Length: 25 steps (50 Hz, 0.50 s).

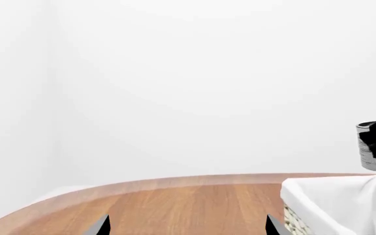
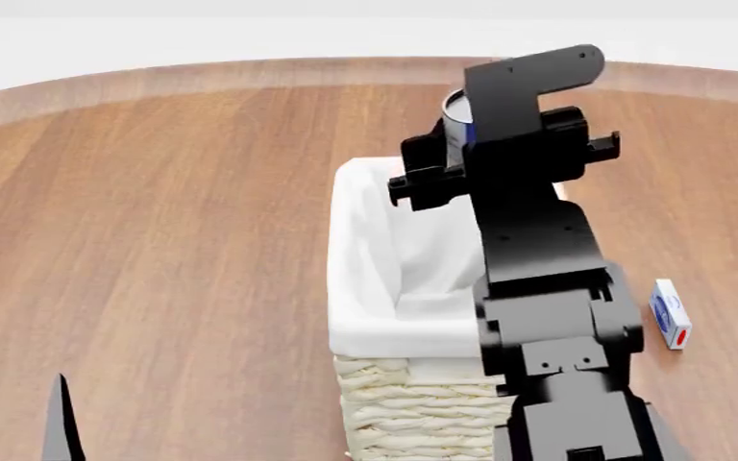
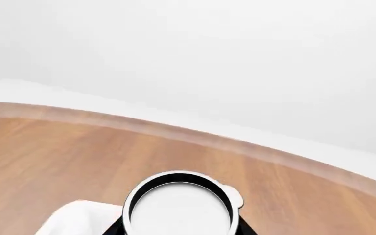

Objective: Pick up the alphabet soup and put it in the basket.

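Observation:
The alphabet soup (image 2: 455,113), a can with a white top (image 3: 178,210) and a blue label, hangs over the far end of the basket (image 2: 362,252). My right gripper (image 2: 495,154) is shut on it, and its dark fingers show on either side of the can in the right wrist view. The left wrist view shows the can (image 1: 371,152) held above the basket's white liner (image 1: 335,196). The basket is cream wicker with a white cloth liner. My left gripper (image 1: 188,226) stands open over bare wood, left of the basket, with nothing between its fingers.
A small white and blue box (image 2: 671,313) lies on the wooden table (image 2: 164,211) to the right of the basket. The table's curved far edge (image 3: 240,147) runs just beyond the can. My right arm hides the basket's right side.

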Available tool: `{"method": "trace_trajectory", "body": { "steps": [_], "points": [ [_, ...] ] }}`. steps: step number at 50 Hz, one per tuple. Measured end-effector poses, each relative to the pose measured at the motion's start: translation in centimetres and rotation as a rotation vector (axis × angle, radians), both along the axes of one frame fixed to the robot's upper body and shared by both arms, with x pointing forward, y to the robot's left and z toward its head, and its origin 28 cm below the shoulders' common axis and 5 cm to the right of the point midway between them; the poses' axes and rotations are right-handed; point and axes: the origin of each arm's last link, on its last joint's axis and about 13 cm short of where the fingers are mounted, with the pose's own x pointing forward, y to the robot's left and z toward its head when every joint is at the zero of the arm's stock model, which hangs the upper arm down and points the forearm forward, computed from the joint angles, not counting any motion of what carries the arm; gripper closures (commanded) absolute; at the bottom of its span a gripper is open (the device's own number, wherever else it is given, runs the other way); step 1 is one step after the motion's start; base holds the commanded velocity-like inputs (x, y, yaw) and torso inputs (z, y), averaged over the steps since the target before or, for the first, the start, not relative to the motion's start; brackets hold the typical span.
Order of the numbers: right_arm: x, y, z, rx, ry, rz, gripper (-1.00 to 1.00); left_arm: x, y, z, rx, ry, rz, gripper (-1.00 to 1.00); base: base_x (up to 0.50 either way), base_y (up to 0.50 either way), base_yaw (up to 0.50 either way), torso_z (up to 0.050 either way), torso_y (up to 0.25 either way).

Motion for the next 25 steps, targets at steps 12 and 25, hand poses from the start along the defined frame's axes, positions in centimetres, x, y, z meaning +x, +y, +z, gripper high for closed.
{"method": "trace_trajectory", "body": {
  "steps": [12, 25],
  "points": [
    [-0.35, -0.02, -0.56, -0.014, 0.153, 0.026, 1.0, 0.04, 0.0, -0.06, 0.0, 0.003, 0.0, -1.0, 0.0, 0.0, 0.0, 0.0, 0.001],
    [-0.59, -0.17, -0.76, -0.035, 0.238, 0.041, 1.0, 0.09, 0.01, -0.15, -0.001, 0.006, 0.001, -1.0, 0.0, 0.0, 0.0, 0.0, 0.001]
  ]
}}
